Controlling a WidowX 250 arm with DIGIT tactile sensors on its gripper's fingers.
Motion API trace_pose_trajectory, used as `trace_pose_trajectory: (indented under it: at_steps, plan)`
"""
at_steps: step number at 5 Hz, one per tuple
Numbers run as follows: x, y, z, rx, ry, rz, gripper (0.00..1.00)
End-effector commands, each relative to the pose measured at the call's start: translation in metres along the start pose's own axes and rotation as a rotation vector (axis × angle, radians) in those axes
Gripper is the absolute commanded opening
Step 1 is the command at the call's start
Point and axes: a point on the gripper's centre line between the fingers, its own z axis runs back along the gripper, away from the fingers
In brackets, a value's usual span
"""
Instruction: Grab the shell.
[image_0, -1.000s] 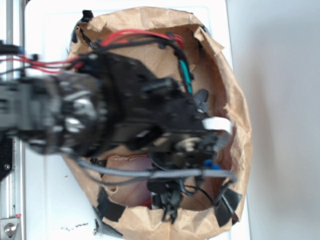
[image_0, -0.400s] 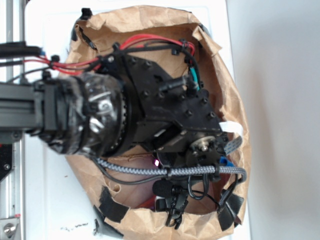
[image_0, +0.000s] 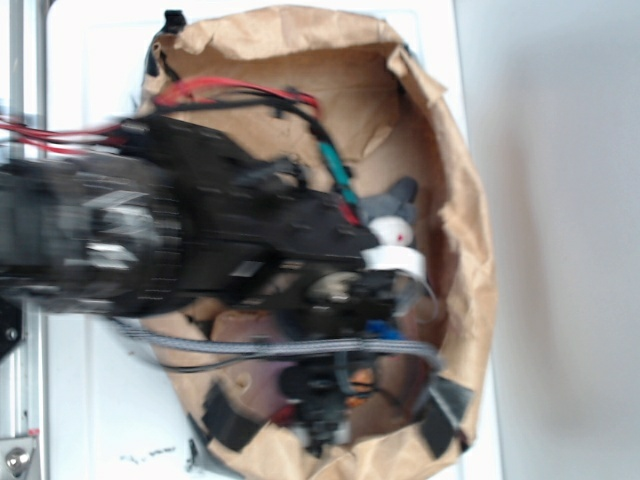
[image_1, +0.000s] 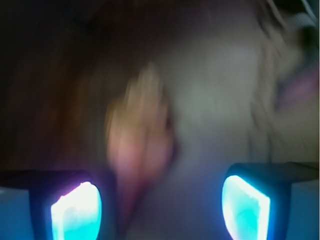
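From the exterior view, one black arm (image_0: 200, 240) covers most of one brown paper bag (image_0: 470, 230); one grey-and-white plush bunny (image_0: 393, 212) peeks out beside it. An orange shell is discernible here.

In the wrist view, one blurred orange shell (image_1: 140, 145) lies between two glowing fingertips (image_1: 76, 210), the jaws spread wide apart around the gripper (image_1: 160, 207).

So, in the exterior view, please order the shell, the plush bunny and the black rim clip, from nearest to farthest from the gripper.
1. shell, beside the gripper, low in the bag.
2. plush bunny, by the right wall.
3. black clip, top-left rim.
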Motion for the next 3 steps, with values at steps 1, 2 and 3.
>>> trace_pose_trajectory:
  at_steps: [1,2,3]
  plan:
    - [0.0260,-0.0269,-0.0135,-0.004,-0.056,-0.097,1.00]
    - [0.0281,-0.0349,-0.0173,0.014,-0.027,-0.142,0.97]
    - [0.0341,-0.0331,-0.0076,0.014,-0.026,-0.135,0.00]
